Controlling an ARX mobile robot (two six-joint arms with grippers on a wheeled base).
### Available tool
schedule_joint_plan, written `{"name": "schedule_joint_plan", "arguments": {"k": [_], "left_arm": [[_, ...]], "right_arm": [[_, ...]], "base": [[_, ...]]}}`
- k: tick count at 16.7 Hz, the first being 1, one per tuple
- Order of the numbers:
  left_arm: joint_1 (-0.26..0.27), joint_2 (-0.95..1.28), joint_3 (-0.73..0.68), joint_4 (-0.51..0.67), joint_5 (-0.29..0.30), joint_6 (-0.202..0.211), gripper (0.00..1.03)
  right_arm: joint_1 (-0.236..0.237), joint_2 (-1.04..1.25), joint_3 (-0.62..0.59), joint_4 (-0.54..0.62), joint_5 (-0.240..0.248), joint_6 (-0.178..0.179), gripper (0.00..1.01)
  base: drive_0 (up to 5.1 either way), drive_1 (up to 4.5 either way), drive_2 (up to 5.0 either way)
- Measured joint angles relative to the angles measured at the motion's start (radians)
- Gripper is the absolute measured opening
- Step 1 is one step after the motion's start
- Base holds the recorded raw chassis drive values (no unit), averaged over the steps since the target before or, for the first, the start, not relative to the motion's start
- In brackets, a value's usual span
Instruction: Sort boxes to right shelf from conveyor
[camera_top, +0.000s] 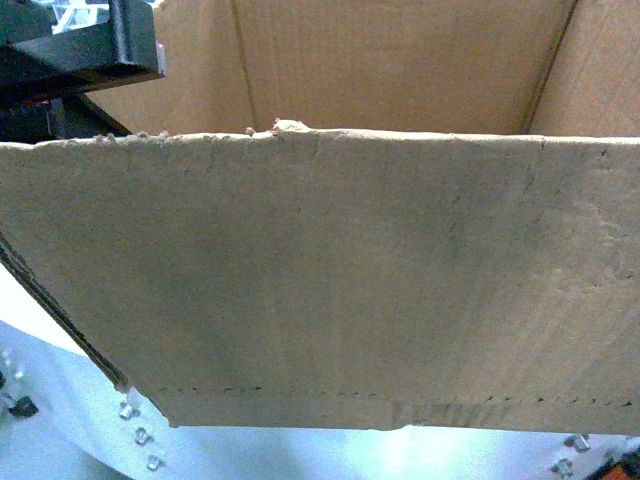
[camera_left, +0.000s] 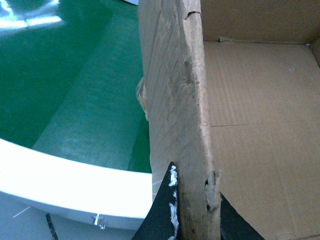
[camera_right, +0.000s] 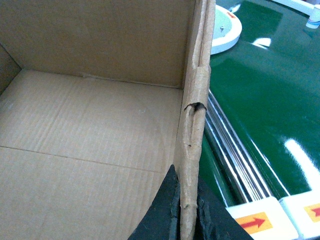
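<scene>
Evidently the carton (camera_top: 330, 290) is held from both sides: the left gripper (camera_left: 195, 220) is pinched on its left wall, the right gripper (camera_right: 186, 220) on its right wall, a finger on each face. Opposed grips likely keep it level. Below and outside both grippers, the conveyor (camera_left: 65, 100) is seen.

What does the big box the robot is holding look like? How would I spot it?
Find the shiny green conveyor with its white rim. The cardboard box fills the head view, gripped by the left claw and right claw on opposite walls. It is brown, open-topped and empty, with ragged torn edges and a dotted line near its bottom.
</scene>
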Motion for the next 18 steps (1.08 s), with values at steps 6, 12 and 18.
{"name": "schedule_joint_plan", "arguments": {"k": [6,12,18], "left_arm": [[0.000,0.000,0.000,0.000,0.000,0.000,0.04],[0.000,-0.008,0.000,-0.005,-0.001,0.000,0.04],[0.000,-0.007,0.000,-0.003,-0.001,0.000,0.04]], "right_arm": [[0.000,0.000,0.000,0.002,0.000,0.000,0.03],[0.000,-0.005,0.000,-0.002,0.000,-0.003,0.03],[0.001,-0.004,0.000,0.000,0.000,-0.003,0.03]], "base": [[0.0,-4.27,4.3],[-0.2,-1.63,1.2],[-2.0,-1.96,-2.0]]}}
